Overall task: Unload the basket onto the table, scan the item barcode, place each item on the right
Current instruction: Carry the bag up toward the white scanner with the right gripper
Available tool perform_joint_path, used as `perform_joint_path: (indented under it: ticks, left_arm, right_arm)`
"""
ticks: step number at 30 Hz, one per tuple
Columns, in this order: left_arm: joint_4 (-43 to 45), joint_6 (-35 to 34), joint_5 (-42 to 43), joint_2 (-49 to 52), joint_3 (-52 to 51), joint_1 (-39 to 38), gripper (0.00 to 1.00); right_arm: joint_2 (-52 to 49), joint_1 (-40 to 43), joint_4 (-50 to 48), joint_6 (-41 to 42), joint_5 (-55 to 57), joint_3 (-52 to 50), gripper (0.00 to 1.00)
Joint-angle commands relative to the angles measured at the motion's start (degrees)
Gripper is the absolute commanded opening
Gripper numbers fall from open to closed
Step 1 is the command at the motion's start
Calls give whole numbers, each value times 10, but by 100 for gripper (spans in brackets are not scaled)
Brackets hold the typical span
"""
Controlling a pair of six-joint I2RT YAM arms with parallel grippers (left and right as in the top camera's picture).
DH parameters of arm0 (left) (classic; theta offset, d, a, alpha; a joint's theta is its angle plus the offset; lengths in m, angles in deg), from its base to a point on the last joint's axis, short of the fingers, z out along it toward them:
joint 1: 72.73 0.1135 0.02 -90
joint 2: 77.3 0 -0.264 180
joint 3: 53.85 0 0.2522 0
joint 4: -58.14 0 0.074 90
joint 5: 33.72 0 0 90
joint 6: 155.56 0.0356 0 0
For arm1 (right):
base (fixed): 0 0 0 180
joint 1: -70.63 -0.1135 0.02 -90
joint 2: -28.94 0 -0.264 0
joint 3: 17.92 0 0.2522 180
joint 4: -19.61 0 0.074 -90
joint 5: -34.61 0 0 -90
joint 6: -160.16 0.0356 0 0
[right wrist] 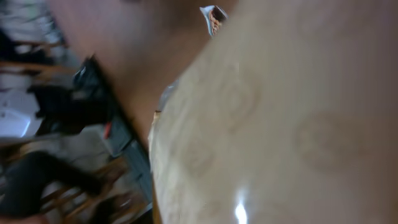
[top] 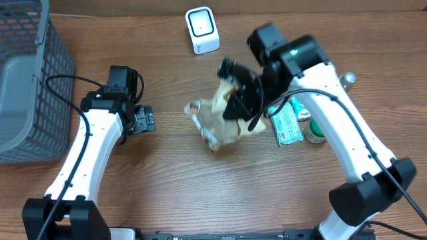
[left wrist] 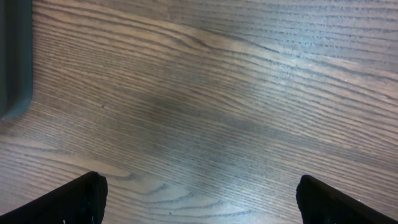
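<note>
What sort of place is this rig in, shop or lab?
Probably a mock checkout bench in a lab: white barcode scanner on a wooden table, grey basket at its edge, and the right gripper holding a beige packet.

Tan crinkly plastic packet [top: 223,120] motion-blurred overhead; fills my right wrist view, out of focus. Grey plastic mesh basket [top: 27,80] cut by left edge.

The left arm [top: 87,152] and the right arm [top: 347,133] were white tubes with black joints. A thin black cable [top: 67,78] ran along each. A small green light [top: 293,51] glowed on the right arm.
</note>
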Motion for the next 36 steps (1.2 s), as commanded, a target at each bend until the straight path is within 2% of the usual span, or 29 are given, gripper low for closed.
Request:
perform_joint_path:
  ticks: [1,4,7,14,20,28,36]
  left_arm:
    - [-1,-8,-8,3,4,2,100]
    - [-1,-8,-8,3,4,2,100]
    - [-1,-8,-8,3,4,2,100]
    - [-1,-8,-8,3,4,2,99]
    - [-1,-8,-8,3,4,2,100]
    - [-1,-8,-8,3,4,2,100]
    - [-1,-8,-8,3,4,2,99]
  right_arm:
    - [20,2,0,37,85,119,3]
    - [20,2,-9,36,134,196,3]
    - [20,2,-30,29,192,232,4]
    - [12,2,-84,-71,234,223,4]
    - [-12,2,-127,-73,249,210,4]
    - [-94,2,-187,-90,267,210,4]
    - [-183,0,-318,-92,323,210,4]
